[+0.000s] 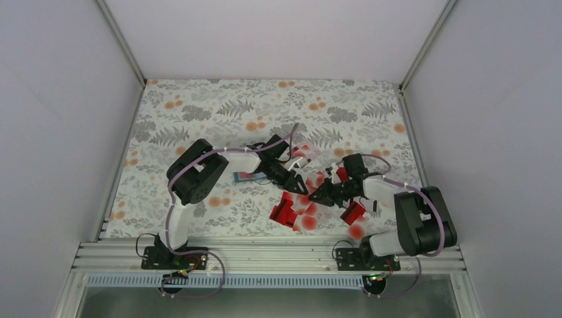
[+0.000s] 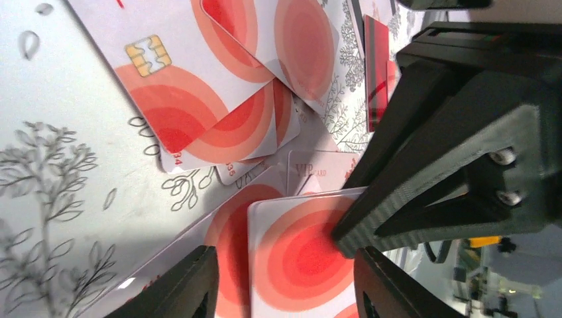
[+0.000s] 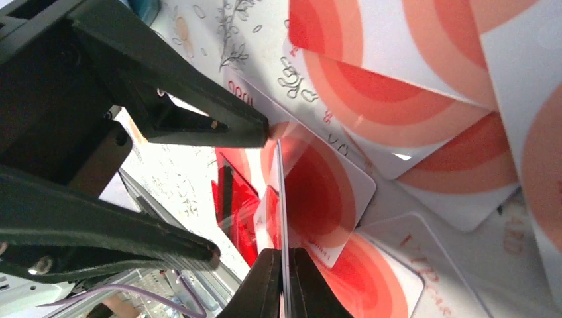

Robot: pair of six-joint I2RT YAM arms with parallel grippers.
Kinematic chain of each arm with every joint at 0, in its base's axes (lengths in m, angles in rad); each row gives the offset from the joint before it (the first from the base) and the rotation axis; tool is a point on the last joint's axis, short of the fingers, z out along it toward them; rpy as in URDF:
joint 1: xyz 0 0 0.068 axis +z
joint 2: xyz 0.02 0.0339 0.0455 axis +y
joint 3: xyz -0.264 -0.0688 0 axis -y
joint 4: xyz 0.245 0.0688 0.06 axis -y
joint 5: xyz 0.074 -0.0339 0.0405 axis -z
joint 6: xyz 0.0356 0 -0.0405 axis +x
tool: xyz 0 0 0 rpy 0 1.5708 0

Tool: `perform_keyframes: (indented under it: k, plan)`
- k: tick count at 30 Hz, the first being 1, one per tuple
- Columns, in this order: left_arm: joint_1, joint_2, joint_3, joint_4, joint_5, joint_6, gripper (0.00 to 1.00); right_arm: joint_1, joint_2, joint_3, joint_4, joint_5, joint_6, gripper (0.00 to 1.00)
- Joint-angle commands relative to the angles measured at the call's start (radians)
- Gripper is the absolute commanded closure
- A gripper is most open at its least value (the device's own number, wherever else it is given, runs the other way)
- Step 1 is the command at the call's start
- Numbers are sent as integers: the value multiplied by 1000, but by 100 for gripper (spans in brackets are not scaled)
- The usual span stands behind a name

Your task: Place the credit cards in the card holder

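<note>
A pale credit card with a red dot [image 2: 295, 228] stands on edge above the heap, and my right gripper [image 3: 283, 257] is shut on its faces. My left gripper [image 2: 285, 260] is open, one finger on each side of this card; the left finger [image 2: 185, 285] stands clear of its edge. Under them, more credit cards [image 2: 199, 86] lie overlapping on the cloth, with solid red ones [image 1: 285, 211] nearer the front. The teal card holder [image 1: 249, 176] lies flat left of both grippers, close behind my left gripper [image 1: 296, 183]. My right gripper [image 1: 317, 195] meets it from the right.
The floral tablecloth [image 1: 199, 112] covers the table between white side walls. More red cards [image 1: 352, 213] lie under my right arm, near the aluminium rail [image 1: 265, 255] at the front edge.
</note>
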Motion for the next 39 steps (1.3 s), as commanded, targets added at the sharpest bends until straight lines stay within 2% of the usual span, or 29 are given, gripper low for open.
perform_keyframes:
  k: [1, 4, 7, 15, 21, 26, 35, 39]
  plan:
    - [19, -105, -6, -58, -95, 4, 42, 11, -93, 32, -107, 62, -7, 96]
    - [35, -163, 4, -83, -129, 6, 30, 10, -133, 55, -151, 63, -6, 96]
    - [42, -204, 15, -113, -150, 17, 27, 11, -173, 82, -180, 59, -7, 96]
    - [75, -360, -44, -106, -134, 52, 29, 10, -306, 164, -152, -10, -5, 96]
    - [137, -495, -168, -11, -19, 21, 36, 8, -360, 231, -90, -81, 2, 96]
    - [154, -503, -175, 19, 81, 13, 37, 7, -383, 289, -6, -173, 43, 96]
    - [155, -478, -124, 66, 202, -17, 60, 7, -356, 363, 18, -228, 49, 96]
    - [155, -471, -115, 79, 223, -19, 78, 7, -349, 361, 35, -236, 56, 96]
